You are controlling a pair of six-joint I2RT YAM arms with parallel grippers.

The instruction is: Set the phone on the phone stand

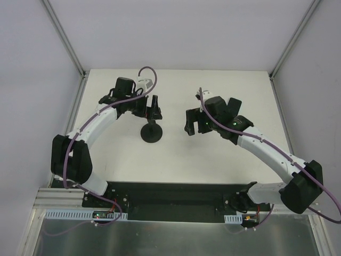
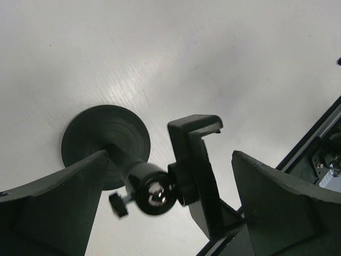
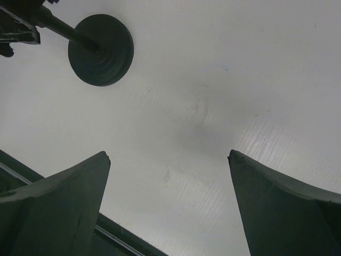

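The phone stand (image 1: 152,133) is black, with a round disc base, a thin stem and a cradle on top, and stands mid-table. In the left wrist view its base (image 2: 101,140), ball joint and cradle (image 2: 194,154) lie between my spread fingers. My left gripper (image 1: 152,110) (image 2: 169,153) is open, just above and around the stand's head, and I see no contact. My right gripper (image 1: 191,127) (image 3: 169,153) is open and empty over bare table to the right of the stand, whose base (image 3: 101,49) shows at the upper left of the right wrist view. The phone lies on the right of the table, partly hidden behind my right gripper in the top external view.
The white table (image 1: 224,160) is walled by white panels at the back and sides. A black mounting plate (image 1: 170,200) carries both arm bases at the near edge. Its edge also shows in the left wrist view (image 2: 319,133).
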